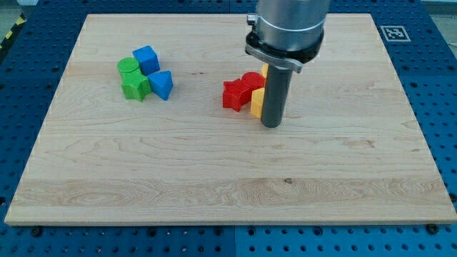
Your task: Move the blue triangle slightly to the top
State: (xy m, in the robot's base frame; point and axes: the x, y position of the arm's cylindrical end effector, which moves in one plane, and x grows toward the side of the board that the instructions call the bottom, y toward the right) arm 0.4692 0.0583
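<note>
My tip [270, 126] is resting bare on the wooden board [214, 185], gripping nothing, touching the yellow plastic block [257, 103] beside the red blocks [239, 91]. The blue plastic triangle [162, 84] is sitting well apart at nine o'clock, pressing against the green blocks [132, 78] below the blue cube [146, 58], so I'm judging an approach from its six o'clock side.

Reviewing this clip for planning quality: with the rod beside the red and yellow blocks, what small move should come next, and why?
Probably slide my tip toward the view's left and a little lower, to just below the blue triangle. The tip now sits by the yellow block, far from the triangle, and pushing it toward the top needs contact from beneath.
</note>
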